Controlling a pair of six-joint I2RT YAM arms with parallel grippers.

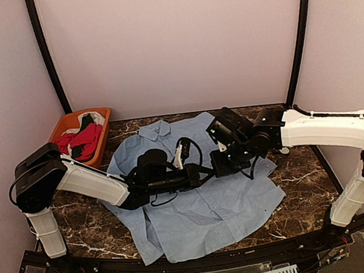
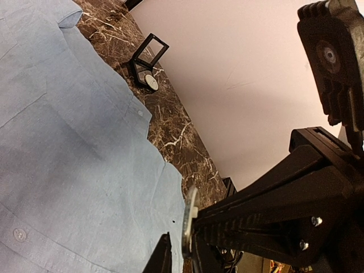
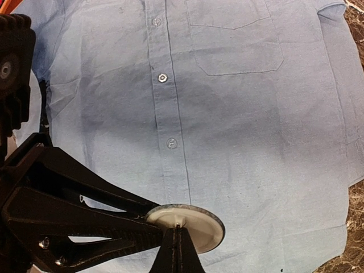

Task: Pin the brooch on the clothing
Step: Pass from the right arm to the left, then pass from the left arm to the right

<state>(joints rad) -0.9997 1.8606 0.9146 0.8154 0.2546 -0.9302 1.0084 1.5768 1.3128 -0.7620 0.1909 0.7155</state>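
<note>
Right tool (image 3: 152, 223) clenched on white round brooch (image 3: 190, 226) above light blue shirt (image 3: 227, 142), left tool (image 2: 196, 230) touching brooch, its grip unclear

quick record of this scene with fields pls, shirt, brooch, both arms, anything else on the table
shirt: light blue shirt, front up on marble table
brooch: round white brooch, held over the shirt
right gripper: jaws shut on the brooch
left gripper: brooch edge-on between its jaws, grip unclear
box: small black open box on table beside shirt
basket: orange basket, back left, holds red, black and white garments
</note>
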